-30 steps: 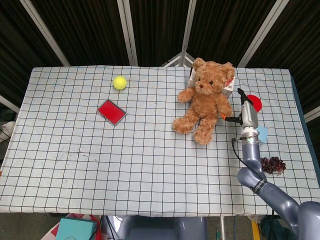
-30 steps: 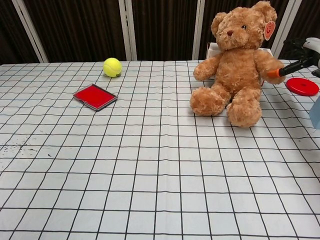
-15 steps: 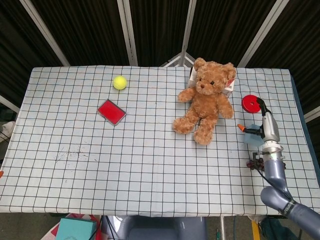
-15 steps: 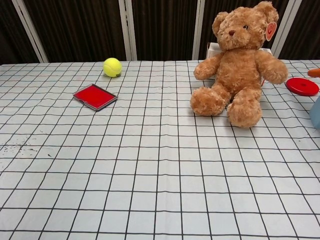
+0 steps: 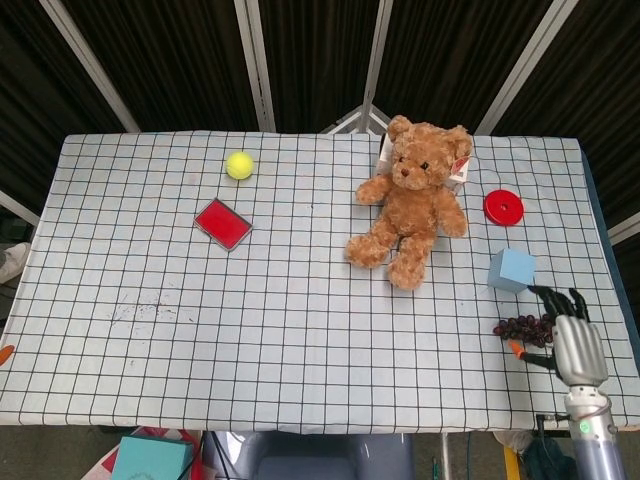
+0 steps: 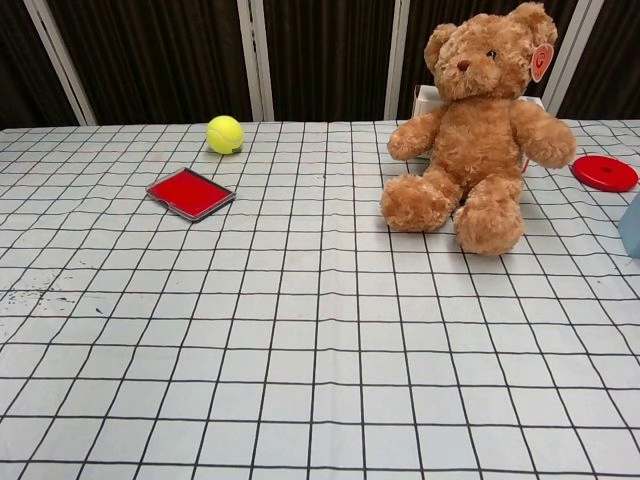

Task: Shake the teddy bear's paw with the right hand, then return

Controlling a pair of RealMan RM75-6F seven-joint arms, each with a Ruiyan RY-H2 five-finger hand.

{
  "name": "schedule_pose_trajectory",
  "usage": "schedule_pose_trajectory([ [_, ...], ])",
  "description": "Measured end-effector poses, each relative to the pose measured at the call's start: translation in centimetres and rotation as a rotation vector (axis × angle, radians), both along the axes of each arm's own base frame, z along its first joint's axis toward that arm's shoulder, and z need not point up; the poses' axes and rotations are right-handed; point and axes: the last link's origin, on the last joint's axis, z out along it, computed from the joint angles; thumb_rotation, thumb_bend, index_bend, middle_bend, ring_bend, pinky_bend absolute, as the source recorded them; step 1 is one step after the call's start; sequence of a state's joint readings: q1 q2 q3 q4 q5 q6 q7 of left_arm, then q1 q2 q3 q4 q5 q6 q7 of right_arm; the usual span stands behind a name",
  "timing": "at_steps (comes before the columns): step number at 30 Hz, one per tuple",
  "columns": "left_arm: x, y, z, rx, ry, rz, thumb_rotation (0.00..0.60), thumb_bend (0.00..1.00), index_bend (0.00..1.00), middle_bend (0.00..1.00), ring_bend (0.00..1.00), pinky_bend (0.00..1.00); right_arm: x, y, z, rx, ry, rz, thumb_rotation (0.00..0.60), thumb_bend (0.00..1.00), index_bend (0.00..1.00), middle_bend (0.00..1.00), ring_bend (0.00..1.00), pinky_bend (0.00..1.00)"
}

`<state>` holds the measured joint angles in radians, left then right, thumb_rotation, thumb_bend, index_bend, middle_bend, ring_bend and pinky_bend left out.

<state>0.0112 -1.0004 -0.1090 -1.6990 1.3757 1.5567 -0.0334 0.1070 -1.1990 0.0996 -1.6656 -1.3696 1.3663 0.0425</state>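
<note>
The brown teddy bear point(image 5: 412, 200) point(image 6: 472, 130) sits upright at the back right of the checked table, leaning against a white box point(image 5: 383, 152). Its paw nearest my right side point(image 5: 453, 221) point(image 6: 554, 148) hangs free with nothing touching it. My right hand point(image 5: 573, 340) shows only in the head view, at the table's front right corner, far from the bear. Its fingers are spread and hold nothing. The left hand shows only a fingertip, at the left edge of the head view.
A yellow tennis ball point(image 5: 239, 165) point(image 6: 225, 134) and a red flat case point(image 5: 222, 222) point(image 6: 190, 193) lie at the left. A red disc point(image 5: 503, 207) point(image 6: 604, 172), a blue cube point(image 5: 511, 270) and dark grapes point(image 5: 524, 327) lie on the right, the grapes beside my right hand.
My right hand has let go of the bear's paw and drawn back toward the front right corner, leaving the chest view. The bear's paw has dropped back.
</note>
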Motion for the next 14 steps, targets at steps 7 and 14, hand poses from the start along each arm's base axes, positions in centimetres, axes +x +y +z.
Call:
schedule_pose_trajectory([
  [7, 0.1, -0.3, 0.1, -0.002, -0.004, -0.012, 0.600, 0.20, 0.26, 0.12, 0.06, 0.19, -0.1, 2.5, 0.8, 0.078, 0.150, 0.022, 0.600, 0.18, 0.05, 0.11, 0.06, 0.00],
  [14, 0.4, -0.3, -0.1, -0.009, -0.003, -0.036, 0.600, 0.20, 0.26, 0.12, 0.06, 0.19, 0.7, 3.2, 1.0, 0.050, 0.379, 0.064, 0.600, 0.18, 0.05, 0.10, 0.05, 0.00],
])
